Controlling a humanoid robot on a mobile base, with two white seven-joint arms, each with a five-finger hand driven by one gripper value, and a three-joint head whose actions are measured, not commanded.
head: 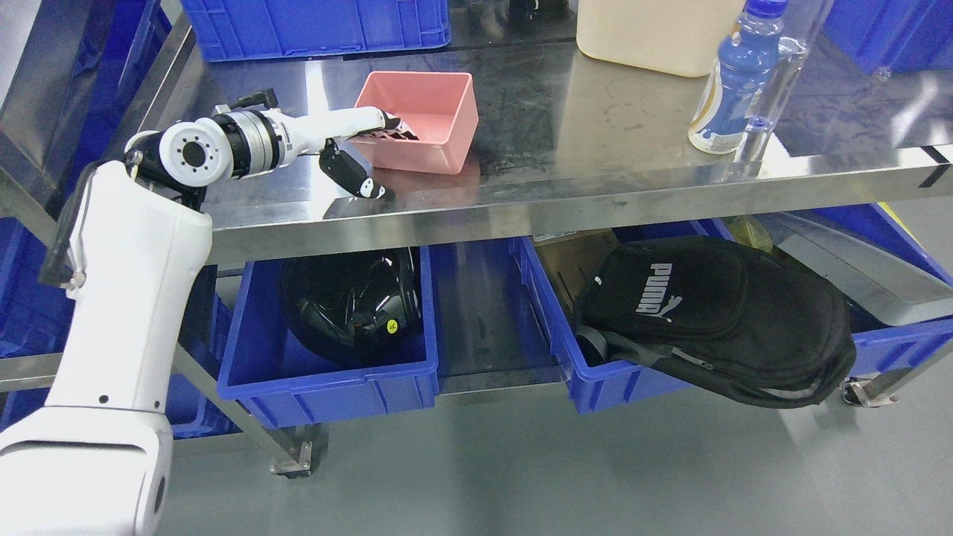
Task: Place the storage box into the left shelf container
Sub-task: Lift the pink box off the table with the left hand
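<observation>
The robot's white left arm is reaching in from the lower left and up over the front edge of the scuffed stainless-steel table. Its left hand is gripping the near left wall of the small open-topped pink plastic storage box: the fingers are hooking over the rim into the box, while the black-and-white thumb is lying outside, low against the table surface. The box is sitting flat and upright on the tabletop, left of the middle.

Under the table, on the lower shelf, a blue plastic crate on the left is holding a glossy black helmet, and a second blue crate on the right is carrying a black Puma backpack that is spilling over its front rim. On the tabletop to the right, a blue-labelled drink bottle is standing upright, just in front of a cream plastic container.
</observation>
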